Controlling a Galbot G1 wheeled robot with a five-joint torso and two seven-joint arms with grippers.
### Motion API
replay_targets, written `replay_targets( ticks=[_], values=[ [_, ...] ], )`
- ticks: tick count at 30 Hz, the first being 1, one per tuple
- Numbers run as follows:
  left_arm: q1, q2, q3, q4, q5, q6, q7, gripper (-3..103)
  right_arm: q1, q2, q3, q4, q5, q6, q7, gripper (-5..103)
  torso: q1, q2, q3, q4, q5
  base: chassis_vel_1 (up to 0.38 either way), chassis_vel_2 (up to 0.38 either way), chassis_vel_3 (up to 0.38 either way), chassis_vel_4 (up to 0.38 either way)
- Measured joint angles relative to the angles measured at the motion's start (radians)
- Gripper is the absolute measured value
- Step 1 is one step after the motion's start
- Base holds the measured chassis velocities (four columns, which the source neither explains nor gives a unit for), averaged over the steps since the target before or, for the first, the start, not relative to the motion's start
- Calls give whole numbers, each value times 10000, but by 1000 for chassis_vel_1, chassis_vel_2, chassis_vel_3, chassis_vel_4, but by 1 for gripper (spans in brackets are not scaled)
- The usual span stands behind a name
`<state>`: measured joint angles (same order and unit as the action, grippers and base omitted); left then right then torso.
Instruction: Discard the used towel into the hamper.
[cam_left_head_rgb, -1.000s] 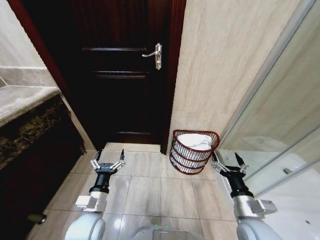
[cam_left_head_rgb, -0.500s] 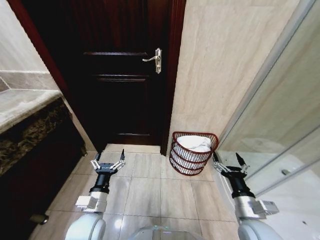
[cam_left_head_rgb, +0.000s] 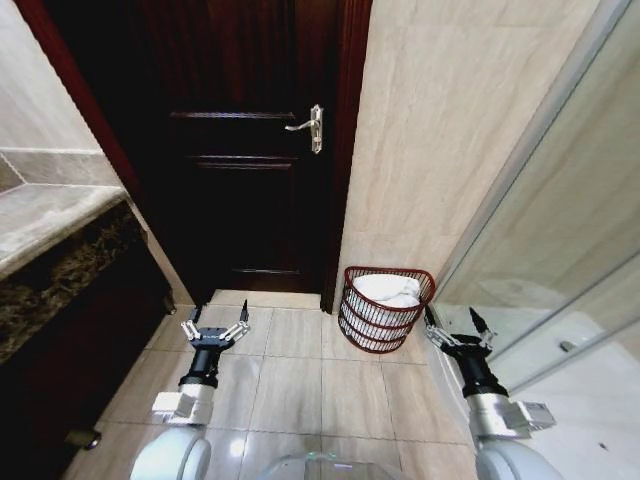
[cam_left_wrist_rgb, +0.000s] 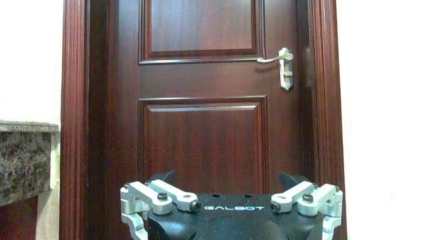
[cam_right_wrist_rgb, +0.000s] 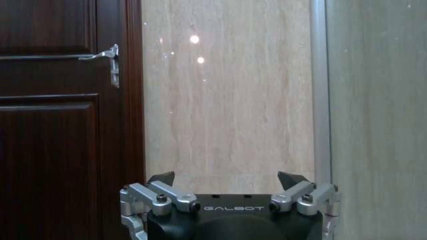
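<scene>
The hamper (cam_left_head_rgb: 386, 308) is seen on the tiled floor (cam_left_head_rgb: 290, 375) beside the dark door (cam_left_head_rgb: 250, 180), a white towel (cam_left_head_rgb: 386, 290) inside. Both the left gripper (cam_left_head_rgb: 215, 323) and right gripper (cam_left_head_rgb: 456, 324) are held wide, empty, low.

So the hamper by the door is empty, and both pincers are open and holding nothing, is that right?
Not quite. The hamper is not empty: the head view shows a white towel lying inside it. The rest holds: the left pincer and right pincer are both open and holding nothing, and the hamper stands beside the dark door.
</scene>
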<state>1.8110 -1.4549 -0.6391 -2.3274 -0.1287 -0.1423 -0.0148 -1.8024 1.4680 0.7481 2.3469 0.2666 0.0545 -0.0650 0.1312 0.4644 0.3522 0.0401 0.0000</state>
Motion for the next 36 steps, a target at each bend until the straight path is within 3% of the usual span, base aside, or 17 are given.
replay_targets(
  ticks=[11,36],
  values=[
    [5,-84,-43,601,-27,-162,-31,100,107,111,-322,-252,-350,2,-51,100,181,486,307,1,0,0,0,0,0],
    [-24,-92,-172,362,-179,-187,38,100,158,172,-404,180,-633,-248,1,100,594,1524,930,0,0,0,0,0,0]
  ],
)
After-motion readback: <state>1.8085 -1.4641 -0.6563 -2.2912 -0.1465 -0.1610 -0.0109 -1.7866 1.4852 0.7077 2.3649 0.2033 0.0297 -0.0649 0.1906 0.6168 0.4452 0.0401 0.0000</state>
